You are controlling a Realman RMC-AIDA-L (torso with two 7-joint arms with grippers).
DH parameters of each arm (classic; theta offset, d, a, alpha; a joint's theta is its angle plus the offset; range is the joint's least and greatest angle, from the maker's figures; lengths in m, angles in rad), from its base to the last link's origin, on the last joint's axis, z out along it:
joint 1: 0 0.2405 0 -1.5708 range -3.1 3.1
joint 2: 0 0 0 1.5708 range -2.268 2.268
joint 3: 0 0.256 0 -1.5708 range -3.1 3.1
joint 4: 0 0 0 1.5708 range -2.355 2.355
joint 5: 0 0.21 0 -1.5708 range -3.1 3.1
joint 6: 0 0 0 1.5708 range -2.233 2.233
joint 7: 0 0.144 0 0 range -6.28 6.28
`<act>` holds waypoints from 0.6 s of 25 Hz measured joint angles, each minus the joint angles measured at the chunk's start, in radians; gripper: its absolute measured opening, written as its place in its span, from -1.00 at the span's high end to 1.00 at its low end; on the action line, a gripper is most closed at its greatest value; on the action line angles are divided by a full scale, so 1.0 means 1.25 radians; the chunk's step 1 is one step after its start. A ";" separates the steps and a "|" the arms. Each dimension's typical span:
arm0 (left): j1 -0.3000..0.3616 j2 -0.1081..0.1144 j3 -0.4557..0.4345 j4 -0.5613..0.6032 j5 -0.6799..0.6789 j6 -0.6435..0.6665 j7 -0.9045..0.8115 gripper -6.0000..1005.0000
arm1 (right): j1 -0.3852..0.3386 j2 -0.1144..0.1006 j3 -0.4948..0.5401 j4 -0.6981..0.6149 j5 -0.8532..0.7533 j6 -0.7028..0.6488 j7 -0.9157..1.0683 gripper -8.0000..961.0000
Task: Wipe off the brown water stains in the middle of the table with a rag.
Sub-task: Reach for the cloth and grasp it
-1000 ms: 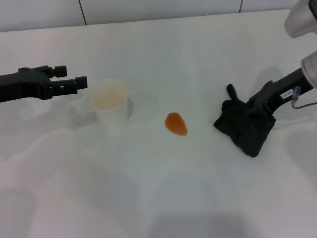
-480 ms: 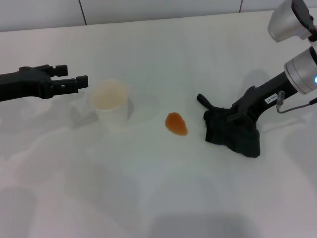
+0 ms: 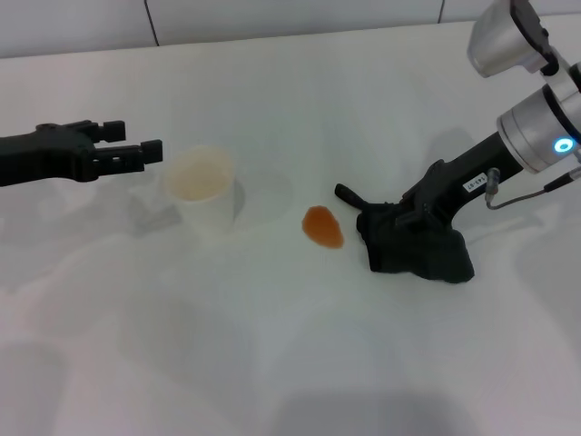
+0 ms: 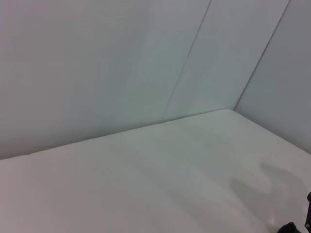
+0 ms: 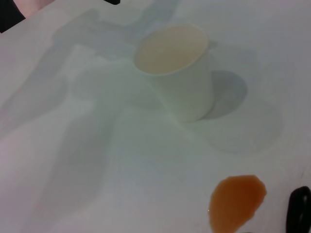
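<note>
My right hand [image 3: 413,221] was down on the worktop [image 3: 300,363], buried in the rag [image 3: 414,245] – pinched on the black cloth, as far as I could read it from the head cam, w/ the fingers mostly hidden in the folds. The arm sloped up and away to the right behind it. The rag sat as a lumpy wad flat on the white surface, its small tab poking out on the side toward the stain.

Just beside that tab, not touching it, lay the brown water stains [image 3: 323,226] – really one orange-brown oval blot near the middle of the worktop. In the right wrist cam the blot [image 5: 237,201] showed close up, translucent, w/ a bit of black at the frame edge next to it.

Further left of the blot stood a pale cup [image 3: 201,188], upright, tan inside, well apart from the rag.

My left hand [image 3: 139,153] hovered above the worktop just left of the cup, fingers spread w/ a gap between them, nothing held. Left wrist cam gave only wall panels and bare white surface.
</note>
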 joint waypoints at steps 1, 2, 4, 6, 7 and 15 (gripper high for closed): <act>0.000 0.000 0.000 0.000 0.001 0.000 -0.001 -0.73 | 0.000 0.000 0.000 0.000 0.000 0.000 0.000 0.53; 0.000 0.001 0.000 0.000 0.003 0.000 -0.002 -0.73 | 0.000 0.000 0.001 0.000 0.000 0.000 0.001 0.53; 0.000 0.001 0.000 0.000 0.007 0.001 -0.002 -0.73 | 0.000 0.000 0.001 0.000 0.000 0.000 0.001 0.53; 0.000 0.002 0.000 0.000 0.008 0.001 -0.002 -0.73 | 0.000 -0.001 0.001 -0.001 0.000 0.000 0.001 0.53; 0.000 0.002 0.000 0.000 0.008 0.001 -0.002 -0.73 | 0.000 -0.001 0.001 -0.002 0.000 0.000 0.001 0.53; 0.000 0.002 0.000 0.001 0.018 0.002 0.000 -0.73 | 0.001 -0.001 0.001 -0.032 0.000 0.021 0.001 0.52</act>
